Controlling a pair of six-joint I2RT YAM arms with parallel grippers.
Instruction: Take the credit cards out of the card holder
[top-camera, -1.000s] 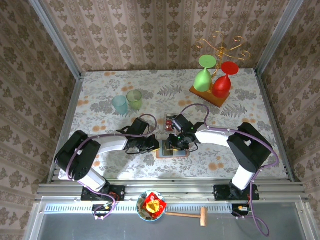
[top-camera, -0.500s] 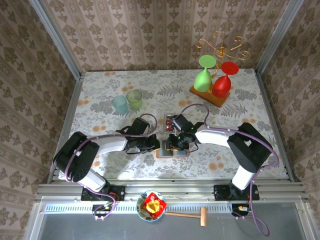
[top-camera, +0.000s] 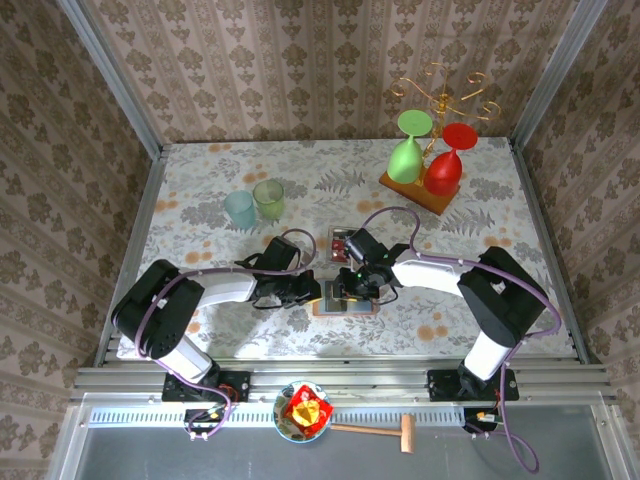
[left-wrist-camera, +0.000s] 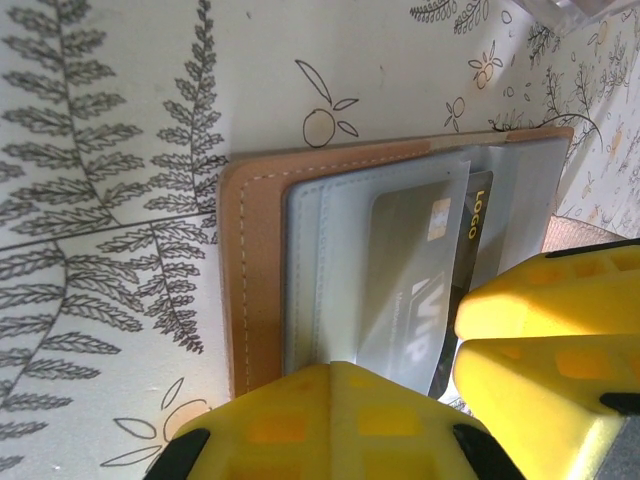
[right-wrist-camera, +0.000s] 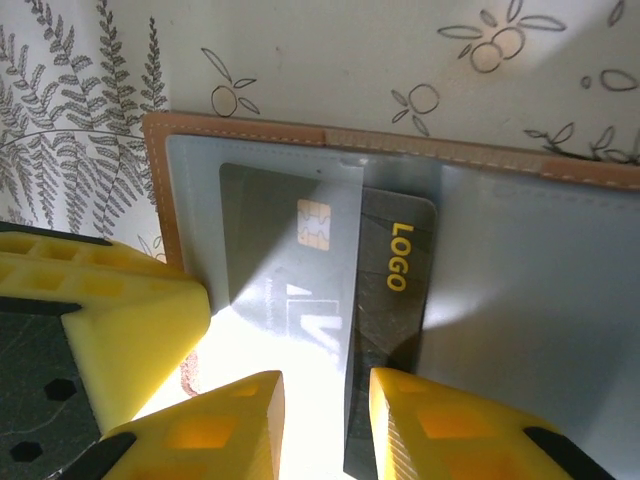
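Note:
The card holder (top-camera: 345, 307) lies open on the table, salmon-brown rim (left-wrist-camera: 250, 280) with grey-blue pockets (right-wrist-camera: 530, 270). A dark credit card (right-wrist-camera: 400, 270) printed "LOGO" and "VIP" sits half inside a clear pocket (left-wrist-camera: 410, 270). My left gripper (left-wrist-camera: 335, 395) is shut, its yellow tips together over the holder's left edge. My right gripper (right-wrist-camera: 325, 425) hovers over the card with its jaws apart, the pocket's edge and the card's bare strip showing between them (top-camera: 353, 284). A clear plastic box with red things in it stands on the table just behind it.
A blue cup (top-camera: 239, 208) and a green cup (top-camera: 268, 198) stand at the back left. A wooden stand (top-camera: 415, 190) with green and red glasses is at the back right. A bowl (top-camera: 303, 411) and a wooden mallet (top-camera: 385, 432) lie below the table's front rail.
The left arm's elbow has shifted a little; both grippers stay over the card holder.

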